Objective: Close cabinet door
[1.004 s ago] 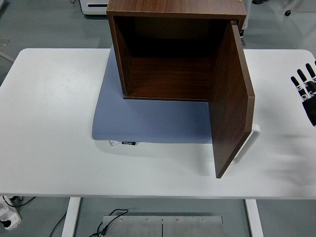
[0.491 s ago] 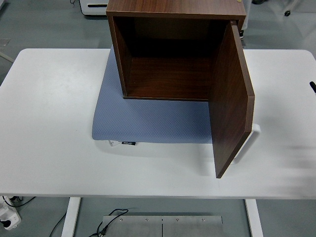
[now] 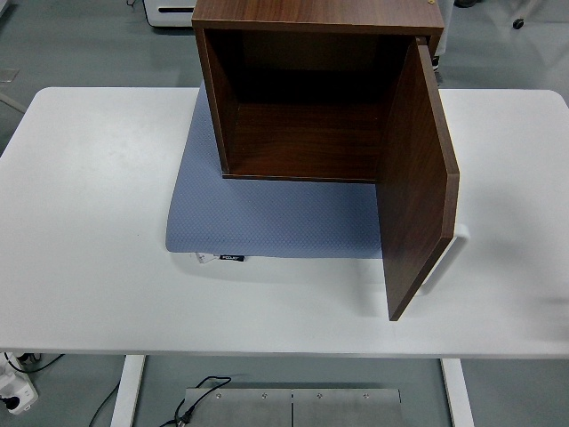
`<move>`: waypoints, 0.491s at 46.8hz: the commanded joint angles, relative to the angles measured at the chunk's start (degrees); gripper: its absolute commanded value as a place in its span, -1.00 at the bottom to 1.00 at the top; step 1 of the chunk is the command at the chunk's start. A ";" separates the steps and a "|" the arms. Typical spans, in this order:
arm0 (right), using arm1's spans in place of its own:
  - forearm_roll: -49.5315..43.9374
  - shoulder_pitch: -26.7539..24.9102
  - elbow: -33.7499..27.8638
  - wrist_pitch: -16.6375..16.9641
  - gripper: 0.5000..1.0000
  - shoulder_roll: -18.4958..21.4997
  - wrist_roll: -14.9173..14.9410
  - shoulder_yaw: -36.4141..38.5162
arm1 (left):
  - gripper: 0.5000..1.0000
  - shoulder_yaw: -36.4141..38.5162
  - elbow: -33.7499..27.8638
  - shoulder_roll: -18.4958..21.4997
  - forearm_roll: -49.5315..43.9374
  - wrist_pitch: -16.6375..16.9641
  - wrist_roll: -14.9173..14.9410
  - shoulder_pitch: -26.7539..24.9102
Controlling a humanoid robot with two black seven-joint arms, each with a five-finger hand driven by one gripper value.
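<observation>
A dark brown wooden box-shaped cabinet (image 3: 302,98) stands toward the far middle of a white rectangular bench (image 3: 89,222), with its open front facing the near edge. Its inside is bare wood and holds nothing. The cabinet's flat brown wooden door (image 3: 416,178) is hinged on the right side and stands wide open, swung out toward the near edge so that its inner face looks left. A white curved handle (image 3: 452,251) shows just behind the door's lower near edge, on the right. The cabinet rests on the far part of a blue-grey textured rectangular mat (image 3: 267,218), which lies flat on the bench and reaches out in front of the cabinet toward the near side; a small dark label (image 3: 231,258) sits at the mat's near edge. No robot hand appears anywhere in this view, so its state cannot be told. Below the bench's near edge, grey floor, a metal plate (image 3: 293,396) and black cables (image 3: 191,405) are visible.
</observation>
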 commanded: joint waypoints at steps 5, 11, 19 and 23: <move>0.00 -2.63 0.03 0.00 1.00 0.36 0.01 -0.15 | 1.00 0.00 0.00 0.00 0.00 0.00 0.01 0.04; -0.26 -3.68 0.91 0.00 1.00 0.89 0.01 -1.20 | 1.00 0.00 -0.09 0.00 0.00 0.00 0.01 0.04; -0.52 -3.86 1.70 0.00 1.00 2.03 0.01 -3.75 | 1.00 0.00 0.00 0.00 0.00 0.00 0.01 0.04; -1.84 -3.77 2.32 0.00 1.00 2.47 0.01 -4.89 | 1.00 0.00 0.00 0.00 0.00 0.00 0.01 0.04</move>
